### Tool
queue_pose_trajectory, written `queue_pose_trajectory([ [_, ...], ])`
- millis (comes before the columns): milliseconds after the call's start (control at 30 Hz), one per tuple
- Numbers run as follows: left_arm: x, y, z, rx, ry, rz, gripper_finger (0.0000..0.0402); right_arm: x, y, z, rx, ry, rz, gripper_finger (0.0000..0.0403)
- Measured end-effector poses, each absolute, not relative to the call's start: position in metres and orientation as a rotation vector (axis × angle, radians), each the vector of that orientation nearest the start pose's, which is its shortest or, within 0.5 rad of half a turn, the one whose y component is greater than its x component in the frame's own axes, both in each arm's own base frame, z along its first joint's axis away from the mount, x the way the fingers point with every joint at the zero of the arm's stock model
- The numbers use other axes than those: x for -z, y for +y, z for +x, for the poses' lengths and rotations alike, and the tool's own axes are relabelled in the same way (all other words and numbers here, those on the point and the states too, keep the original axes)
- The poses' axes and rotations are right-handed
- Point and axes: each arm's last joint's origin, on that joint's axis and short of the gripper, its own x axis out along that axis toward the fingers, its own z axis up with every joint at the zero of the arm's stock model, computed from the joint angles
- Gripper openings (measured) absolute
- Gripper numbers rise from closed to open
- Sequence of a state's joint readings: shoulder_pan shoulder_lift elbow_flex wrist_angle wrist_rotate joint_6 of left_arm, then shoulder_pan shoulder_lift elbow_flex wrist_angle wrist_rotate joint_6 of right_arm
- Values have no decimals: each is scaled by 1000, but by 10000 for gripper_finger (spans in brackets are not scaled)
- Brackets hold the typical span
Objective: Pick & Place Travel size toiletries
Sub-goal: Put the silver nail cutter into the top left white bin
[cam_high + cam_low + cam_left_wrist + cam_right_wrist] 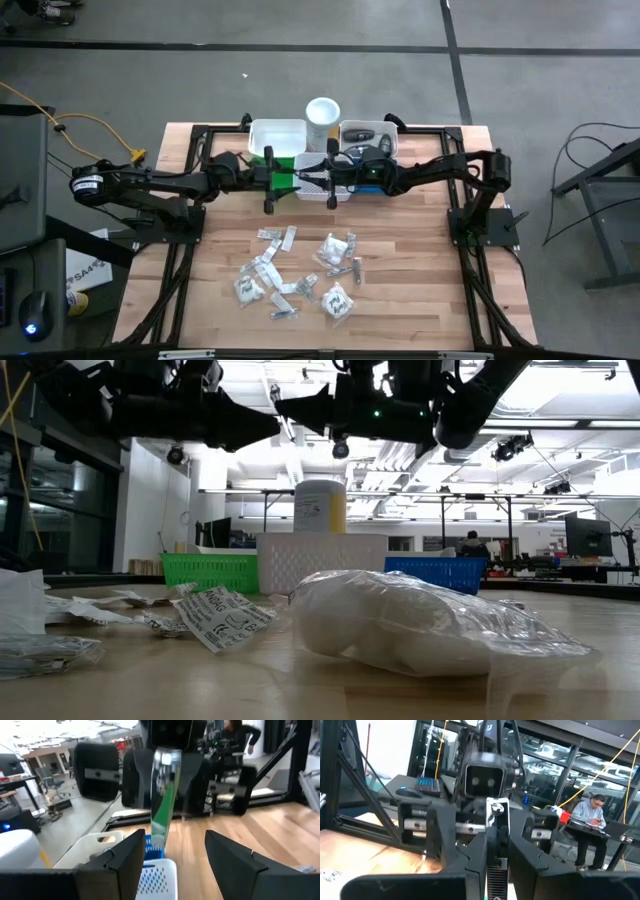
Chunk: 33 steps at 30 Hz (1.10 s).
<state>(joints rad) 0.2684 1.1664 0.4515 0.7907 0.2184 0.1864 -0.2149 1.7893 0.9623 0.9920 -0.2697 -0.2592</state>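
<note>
While my two grippers meet nose to nose above the far bins, my right gripper (333, 184) is clamped on a thin sachet (164, 800), held upright between us so my left gripper (268, 181), fingers apart, can take it or it can drop into a bin. Five bins sit there: three white, one green (210, 571), one blue (437, 572). More than a dozen packets (297, 275) wait on the near bench (420, 270).
</note>
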Motion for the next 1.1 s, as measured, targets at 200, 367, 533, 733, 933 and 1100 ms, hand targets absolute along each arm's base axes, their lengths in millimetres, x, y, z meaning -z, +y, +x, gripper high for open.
queue_pose_trajectory([
  [200,-242,56,229,-56,-114,203,205,-241,-66,375,-69,-214,-318,50],
  [367,-245,57,234,-26,-119,199,205,-247,-63,377,-91,-242,-335,50],
  [533,-247,58,243,18,-117,188,205,-247,-63,380,-86,-236,-341,50],
  [733,-247,58,243,20,-117,185,202,-244,-63,381,-53,-207,-331,50],
  [933,-248,58,243,20,-121,180,144,-244,-63,381,-50,-204,-328,50],
  [1100,-248,58,243,16,-120,185,64,-244,-63,381,-54,-199,-312,50],
])
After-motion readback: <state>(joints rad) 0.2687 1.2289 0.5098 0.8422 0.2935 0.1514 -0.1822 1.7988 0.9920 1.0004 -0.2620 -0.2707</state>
